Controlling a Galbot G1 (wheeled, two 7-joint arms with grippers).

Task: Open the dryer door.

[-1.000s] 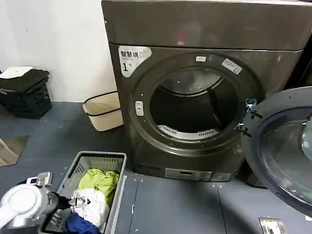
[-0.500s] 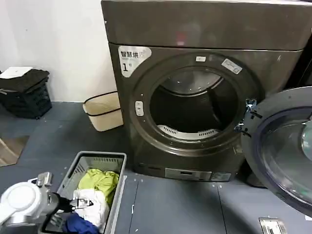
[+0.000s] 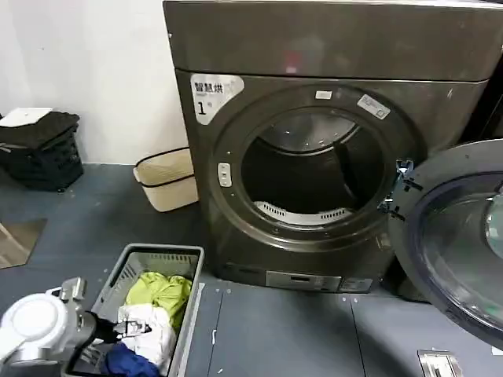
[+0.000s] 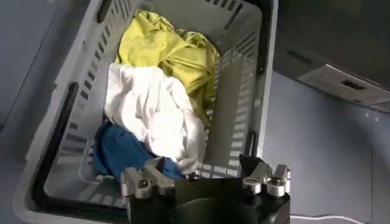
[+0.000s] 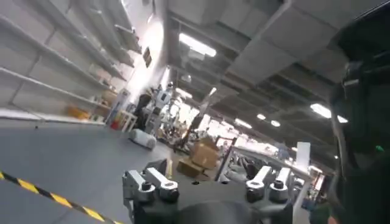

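The dryer door [image 3: 460, 243] stands swung wide open to the right of the dark dryer [image 3: 314, 47]. Its chrome rim and tinted glass face outward, and it is cut off by the head view's right edge. The round drum opening [image 3: 310, 177] is uncovered and dark inside. My left gripper [image 3: 130, 327] hangs low at the front left, over the near end of a grey laundry basket [image 3: 157, 255]. In the left wrist view my left gripper [image 4: 206, 176] is open above the basket's near wall, holding nothing. My right gripper [image 5: 207, 179] is open and points out into the room.
The basket [image 4: 262, 61] holds a yellow-green garment [image 4: 167, 52], a white one [image 4: 152, 112] and a blue one [image 4: 119, 152]. A beige bin [image 3: 167, 179] stands left of the dryer and a black crate [image 3: 43, 149] by the wall. A metal plate [image 3: 438, 363] lies on the floor at the front right.
My left arm has drifted slightly lower and to the right over the basket. The door has stayed open in the same place.
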